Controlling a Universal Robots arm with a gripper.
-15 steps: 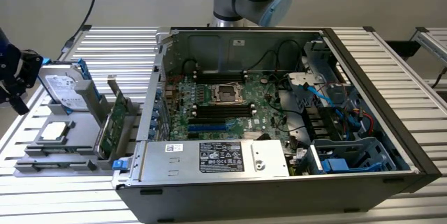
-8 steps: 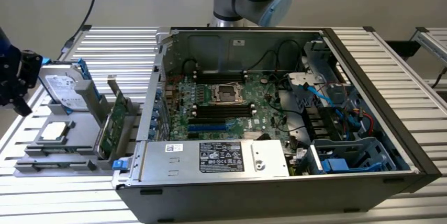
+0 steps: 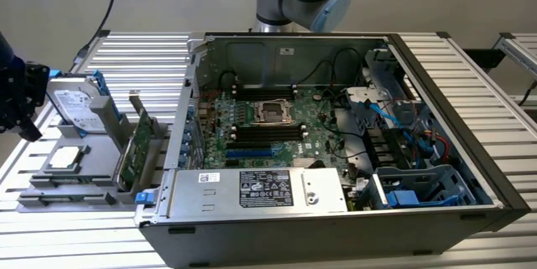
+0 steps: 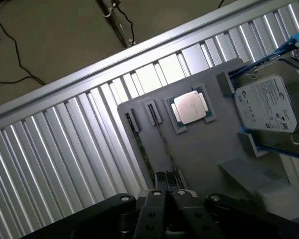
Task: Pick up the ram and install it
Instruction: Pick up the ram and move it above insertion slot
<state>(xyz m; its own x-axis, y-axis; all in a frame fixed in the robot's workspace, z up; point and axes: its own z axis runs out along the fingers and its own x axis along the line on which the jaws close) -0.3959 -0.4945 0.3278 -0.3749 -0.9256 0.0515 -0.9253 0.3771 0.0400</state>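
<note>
My gripper [image 4: 165, 198] hangs above the grey holder [image 4: 204, 149], its dark fingers shut together with nothing between them. In the exterior view the gripper [image 3: 27, 131] is at the far left, beside the holder [image 3: 63, 187]. Two thin green boards stand on edge in the holder's slots, one [image 4: 141, 147] a little aside of the fingers and one [image 4: 164, 144] running right under them. Edge-on, I cannot tell which is the ram. From the side, a wide green card [image 3: 138, 146] stands in the holder with a metal bracket. The open computer case [image 3: 336, 206] shows the motherboard's black memory slots [image 3: 266, 132].
The holder also carries a hard drive [image 4: 269, 107] in a blue frame and a square processor [image 4: 190, 106]. Ribbed aluminium table slats [image 4: 65, 164] surround the holder. Inside the case are cables, a power supply [image 3: 264, 188] and a drive cage [image 3: 419, 187].
</note>
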